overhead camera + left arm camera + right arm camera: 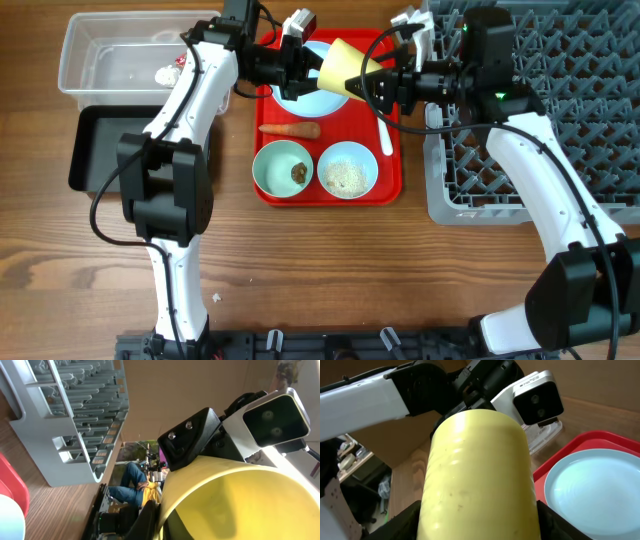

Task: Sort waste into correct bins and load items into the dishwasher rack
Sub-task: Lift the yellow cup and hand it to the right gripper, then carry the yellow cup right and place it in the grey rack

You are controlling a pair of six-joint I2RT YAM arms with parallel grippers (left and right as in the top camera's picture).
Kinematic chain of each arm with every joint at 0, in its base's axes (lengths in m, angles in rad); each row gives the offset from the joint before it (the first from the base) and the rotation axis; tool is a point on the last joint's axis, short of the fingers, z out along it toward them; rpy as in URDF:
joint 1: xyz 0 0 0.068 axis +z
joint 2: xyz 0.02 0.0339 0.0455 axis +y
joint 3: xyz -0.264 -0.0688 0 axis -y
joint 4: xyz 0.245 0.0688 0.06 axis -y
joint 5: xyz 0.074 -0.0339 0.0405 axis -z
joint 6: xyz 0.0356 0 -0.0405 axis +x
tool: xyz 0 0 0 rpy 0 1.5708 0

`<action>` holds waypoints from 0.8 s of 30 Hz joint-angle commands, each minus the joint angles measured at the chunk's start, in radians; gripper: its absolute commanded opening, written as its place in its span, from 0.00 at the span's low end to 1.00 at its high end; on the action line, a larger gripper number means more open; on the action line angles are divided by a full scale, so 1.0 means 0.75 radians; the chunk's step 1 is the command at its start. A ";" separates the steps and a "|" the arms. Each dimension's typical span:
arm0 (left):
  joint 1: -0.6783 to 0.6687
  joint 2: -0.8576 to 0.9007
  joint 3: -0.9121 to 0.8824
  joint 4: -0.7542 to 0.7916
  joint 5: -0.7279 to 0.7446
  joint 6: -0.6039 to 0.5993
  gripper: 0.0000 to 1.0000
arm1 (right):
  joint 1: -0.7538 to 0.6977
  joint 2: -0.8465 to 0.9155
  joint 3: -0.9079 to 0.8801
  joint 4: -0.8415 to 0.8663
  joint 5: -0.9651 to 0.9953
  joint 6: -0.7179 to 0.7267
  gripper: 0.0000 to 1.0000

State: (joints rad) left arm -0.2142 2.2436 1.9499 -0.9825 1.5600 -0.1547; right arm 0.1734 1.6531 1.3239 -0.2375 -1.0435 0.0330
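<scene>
A yellow cup (345, 68) is held on its side in the air above the plate (295, 100) on the red tray (392, 180), long axis 9 to 3 o'clock, mouth toward 9. The left gripper (315, 72) is clamped on its rim; the right gripper (377, 82) straddles its base, grip unclear. At the tray's 6 o'clock, one bowl (283, 168) holds brown scraps (298, 173), a second bowl (347, 172) rice (347, 178)

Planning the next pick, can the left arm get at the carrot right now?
Probably not yet: the left gripper is shut on the yellow cup, though the carrot lies uncovered on the red tray.
</scene>
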 commanded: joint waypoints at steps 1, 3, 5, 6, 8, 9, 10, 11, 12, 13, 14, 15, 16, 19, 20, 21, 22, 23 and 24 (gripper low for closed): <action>-0.014 -0.062 0.030 0.021 0.021 -0.014 0.17 | 0.022 0.015 0.014 0.002 -0.025 0.031 0.48; -0.014 -0.062 0.030 0.046 0.018 -0.014 0.31 | 0.004 0.012 0.014 0.003 -0.019 0.082 0.46; -0.014 -0.062 0.030 0.075 0.015 -0.014 0.38 | -0.030 0.007 0.014 0.001 -0.009 0.166 0.46; -0.014 -0.062 0.030 0.085 0.008 -0.014 0.40 | -0.051 0.004 0.015 -0.003 -0.011 0.196 0.46; -0.014 -0.062 0.030 0.101 -0.010 -0.014 0.41 | -0.089 -0.004 0.015 -0.015 -0.015 0.230 0.46; -0.014 -0.062 0.030 0.107 -0.018 -0.014 0.42 | -0.110 -0.011 0.015 -0.026 -0.016 0.244 0.46; -0.014 -0.062 0.030 0.111 -0.024 -0.014 0.42 | -0.127 -0.017 0.015 -0.042 -0.015 0.250 0.45; -0.014 -0.062 0.030 0.114 -0.061 -0.014 0.43 | -0.150 -0.032 0.015 -0.080 -0.006 0.249 0.44; -0.014 -0.062 0.030 0.113 -0.099 -0.014 0.43 | -0.162 -0.043 0.015 -0.107 0.013 0.248 0.44; -0.014 -0.062 0.030 0.113 -0.123 -0.014 0.43 | -0.170 -0.053 0.015 -0.132 0.037 0.249 0.44; -0.014 -0.062 0.030 0.113 -0.151 -0.014 0.43 | -0.181 -0.068 0.018 -0.171 0.079 0.249 0.44; -0.014 -0.062 0.030 0.113 -0.191 -0.014 0.43 | -0.192 -0.087 0.022 -0.218 0.130 0.247 0.44; -0.014 -0.062 0.030 0.113 -0.243 -0.014 0.43 | -0.204 -0.108 0.029 -0.272 0.187 0.245 0.44; -0.014 -0.062 0.030 0.112 -0.379 -0.014 0.44 | -0.242 -0.179 0.101 -0.514 0.415 0.238 0.45; -0.014 -0.062 0.030 0.108 -0.433 -0.014 0.44 | -0.249 -0.194 0.127 -0.576 0.472 0.235 0.45; -0.014 -0.062 0.030 0.105 -0.495 -0.014 0.44 | -0.255 -0.213 0.172 -0.673 0.565 0.235 0.46; -0.014 -0.062 0.030 0.098 -0.561 -0.014 0.45 | -0.258 -0.226 0.242 -0.801 0.687 0.231 0.45; -0.014 -0.062 0.030 0.087 -0.639 -0.014 0.47 | -0.258 -0.232 0.321 -0.937 0.818 0.223 0.45; -0.014 -0.062 0.030 0.077 -0.698 -0.014 0.48 | -0.258 -0.232 0.373 -1.017 0.897 0.224 0.45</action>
State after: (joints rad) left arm -0.2218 2.2436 1.9526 -0.9062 1.2644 -0.1699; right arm -0.0143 1.5349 1.4429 -0.8543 -0.6899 0.2119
